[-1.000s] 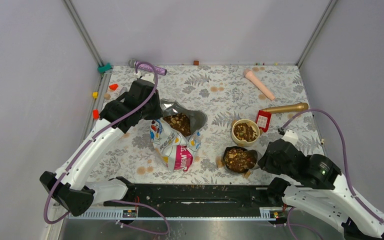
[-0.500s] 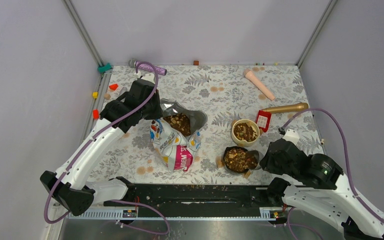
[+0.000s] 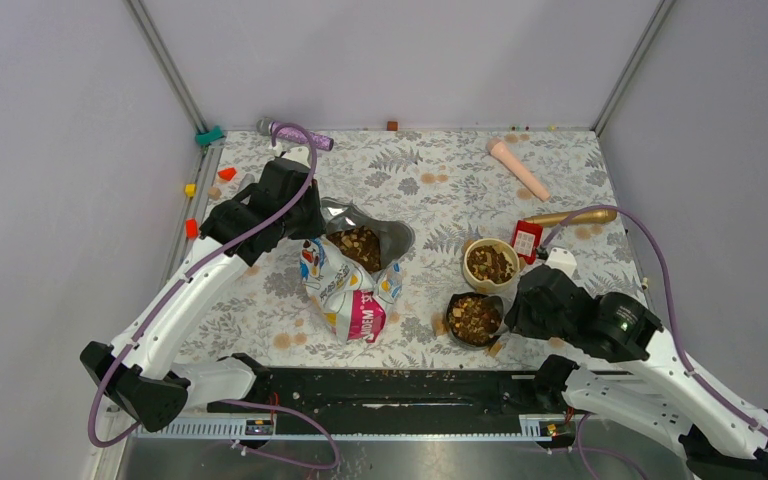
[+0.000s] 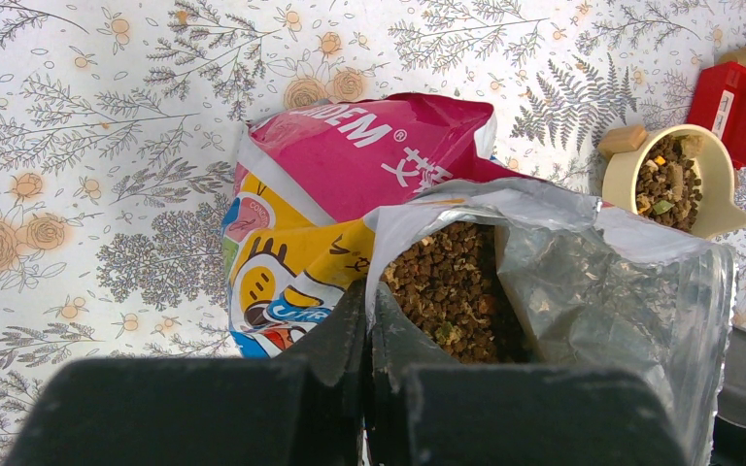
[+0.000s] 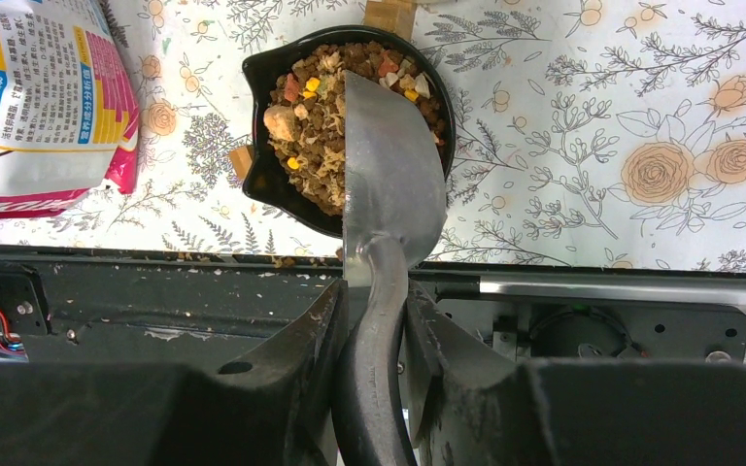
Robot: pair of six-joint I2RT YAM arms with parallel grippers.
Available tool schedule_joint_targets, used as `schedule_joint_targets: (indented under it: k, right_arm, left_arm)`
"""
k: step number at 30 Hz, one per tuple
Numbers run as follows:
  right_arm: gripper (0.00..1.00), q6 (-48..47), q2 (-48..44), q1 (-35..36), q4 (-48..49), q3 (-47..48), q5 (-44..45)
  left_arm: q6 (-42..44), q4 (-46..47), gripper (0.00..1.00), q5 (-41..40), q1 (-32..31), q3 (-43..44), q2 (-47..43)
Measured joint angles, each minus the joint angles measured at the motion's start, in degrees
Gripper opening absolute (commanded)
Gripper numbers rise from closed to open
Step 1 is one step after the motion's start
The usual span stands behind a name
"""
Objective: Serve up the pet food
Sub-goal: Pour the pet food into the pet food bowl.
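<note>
The open pet food bag, pink, yellow and white, lies mid-table with brown kibble showing in its mouth. My left gripper is shut on the bag's rim, as the left wrist view shows beside the kibble. My right gripper is shut on the handle of a metal scoop. The scoop lies over the right side of a black bowl heaped with mixed kibble. No kibble shows on the scoop's visible face. A cream bowl behind it also holds kibble.
A red tag and a gold cylinder lie right of the cream bowl. A peach cone lies at the back right and a purple tube at the back left. The black rail runs along the near edge, just in front of the black bowl.
My right arm has moved slightly left and away from the base, keeping the scoop over the black bowl. The left arm and the bag have not moved.
</note>
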Motion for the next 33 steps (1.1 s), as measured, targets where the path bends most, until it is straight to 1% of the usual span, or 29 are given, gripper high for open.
schedule_joint_targets:
  k: [8, 16, 33]
  right_arm:
    - [0.0, 0.0, -1.2, 0.0, -1.1, 0.0, 0.3]
    - [0.0, 0.1, -3.2, 0.0, -5.8, 1.9, 1.7]
    - [0.0, -1.1, -2.4, 0.0, -11.4, 6.7, 3.2]
  left_arm:
    - [0.0, 0.0, 0.0, 0.0, 0.0, 0.0, 0.0]
    - [0.0, 0.0, 0.0, 0.0, 0.0, 0.0, 0.0]
    - [0.0, 0.0, 0.0, 0.0, 0.0, 0.0, 0.0]
